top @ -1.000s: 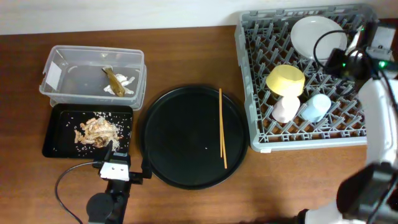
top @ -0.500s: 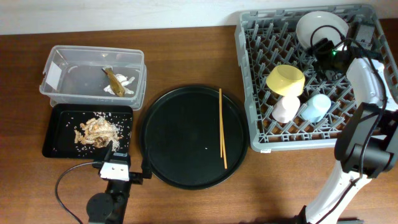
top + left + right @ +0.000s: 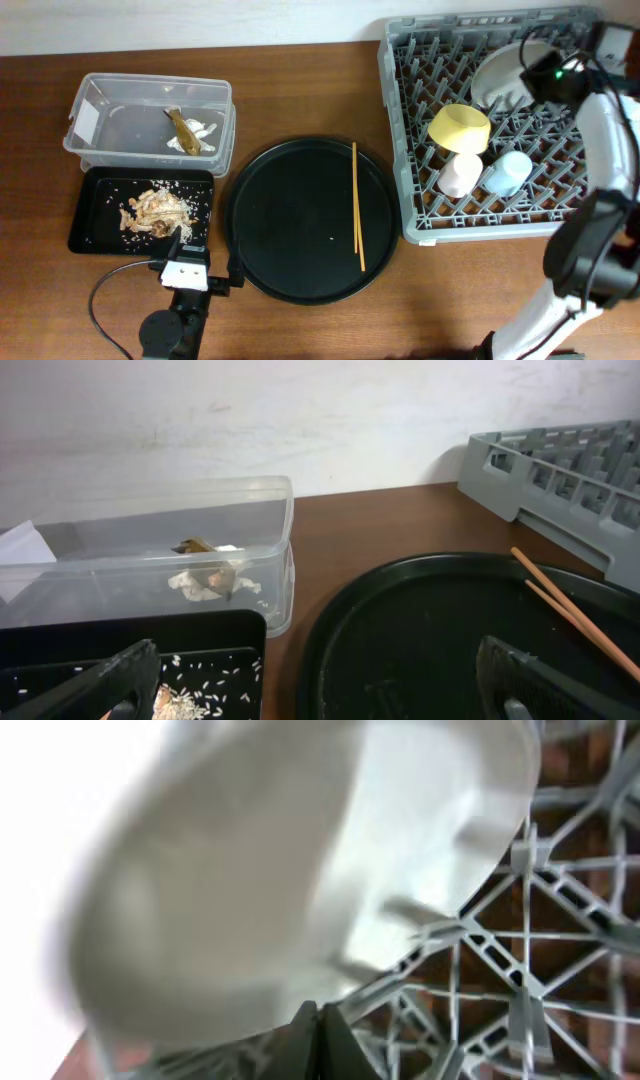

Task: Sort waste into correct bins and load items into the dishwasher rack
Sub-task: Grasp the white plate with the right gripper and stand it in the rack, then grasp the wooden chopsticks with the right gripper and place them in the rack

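The grey dishwasher rack [image 3: 420, 215] holds a yellow bowl [image 3: 459, 128], a pinkish-white cup [image 3: 461, 175] and a light blue cup [image 3: 508, 172]. The pale plate [image 3: 505, 72] leans tilted among the pegs at the rack's back; it fills the right wrist view, blurred [image 3: 300, 870]. My right gripper [image 3: 556, 76] is beside the plate, its fingers [image 3: 300, 1038] shut together with nothing between them. Two wooden chopsticks lie on the round black tray [image 3: 290, 220]. My left gripper [image 3: 325, 695] hovers open and empty at the near edge of that tray.
The clear tub [image 3: 95, 140] holds a golden-brown wrapper [image 3: 186, 128] and crumpled white paper [image 3: 203, 131]. In front of it, the shallow black tray [image 3: 95, 225] carries flaky food scraps [image 3: 155, 208] and rice grains. A pale wall runs behind the table.
The plate has gone from lying flat in the rack to leaning tilted among the pegs. My right gripper closed and shifted farther back beside it. The left arm stayed still.
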Action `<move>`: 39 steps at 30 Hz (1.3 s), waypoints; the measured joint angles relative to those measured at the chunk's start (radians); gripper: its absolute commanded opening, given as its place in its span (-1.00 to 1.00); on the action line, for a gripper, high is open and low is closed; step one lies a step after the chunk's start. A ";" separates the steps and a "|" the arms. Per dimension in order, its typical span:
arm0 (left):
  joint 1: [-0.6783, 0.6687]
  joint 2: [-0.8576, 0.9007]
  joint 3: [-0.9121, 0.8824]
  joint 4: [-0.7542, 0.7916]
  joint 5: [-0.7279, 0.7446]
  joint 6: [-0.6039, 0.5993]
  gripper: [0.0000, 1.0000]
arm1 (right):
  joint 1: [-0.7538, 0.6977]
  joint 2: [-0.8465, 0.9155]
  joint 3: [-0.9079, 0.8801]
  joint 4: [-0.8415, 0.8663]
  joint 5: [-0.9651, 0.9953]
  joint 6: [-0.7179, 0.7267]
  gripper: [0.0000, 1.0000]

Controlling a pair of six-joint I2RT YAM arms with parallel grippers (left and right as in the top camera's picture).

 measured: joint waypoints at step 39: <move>0.000 -0.001 0.000 0.000 0.000 0.000 0.99 | 0.816 -0.386 -0.470 -0.220 0.354 -0.269 -0.92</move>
